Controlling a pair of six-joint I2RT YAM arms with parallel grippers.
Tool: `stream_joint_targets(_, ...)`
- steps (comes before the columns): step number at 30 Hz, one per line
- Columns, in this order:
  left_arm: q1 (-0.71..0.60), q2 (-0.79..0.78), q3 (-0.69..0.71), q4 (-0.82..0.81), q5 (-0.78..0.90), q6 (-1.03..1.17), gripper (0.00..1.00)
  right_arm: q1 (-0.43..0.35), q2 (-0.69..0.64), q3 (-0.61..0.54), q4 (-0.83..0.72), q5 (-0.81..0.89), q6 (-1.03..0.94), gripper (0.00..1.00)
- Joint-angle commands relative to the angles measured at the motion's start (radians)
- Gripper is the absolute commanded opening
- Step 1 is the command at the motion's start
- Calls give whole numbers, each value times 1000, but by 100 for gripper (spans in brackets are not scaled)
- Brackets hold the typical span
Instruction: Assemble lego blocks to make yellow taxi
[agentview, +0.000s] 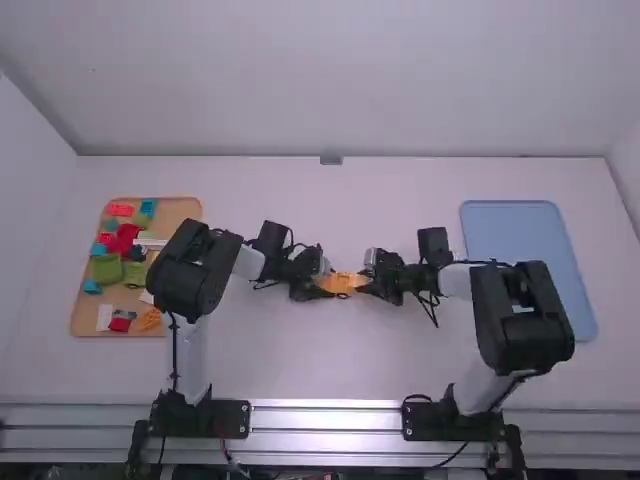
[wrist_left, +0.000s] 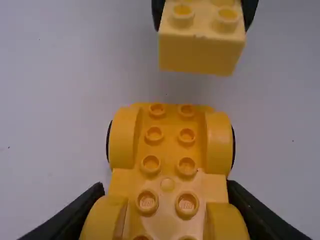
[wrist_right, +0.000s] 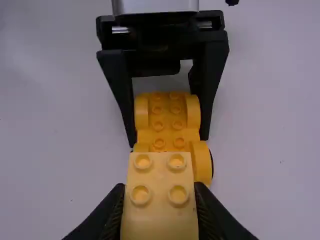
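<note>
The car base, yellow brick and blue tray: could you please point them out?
Car base (wrist_left: 168, 135): left wrist view, its studded top.
Yellow brick (wrist_right: 160, 202): right wrist view, its top.
Blue tray (agentview: 515, 230): high view, its bare floor.

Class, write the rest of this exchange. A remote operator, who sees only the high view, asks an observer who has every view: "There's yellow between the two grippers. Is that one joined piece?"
Observer: No. The left wrist view shows a gap between the yellow four-stud brick and the yellow wheeled chassis.

Operator: And where on the chassis does the left gripper have hold?

Observer: At the narrow waist: in the right wrist view, the left gripper has its fingers on either side, between the two pairs of wheel arches.
</note>
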Motion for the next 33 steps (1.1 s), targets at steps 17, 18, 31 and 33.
stream_joint_targets(17,-35,18,-239,473,-143,-337,57,29,135,164,-148,-37,-131,24)
stream_joint_targets(18,-40,18,-236,471,-143,-338,57,32,136,167,-161,-12,-132,24)
stream_joint_targets(31,-42,18,-135,160,-100,-167,47,93,137,172,-143,160,-73,22)
stream_joint_targets(33,-42,18,-126,135,-115,-168,47,96,137,172,-152,169,-80,22)
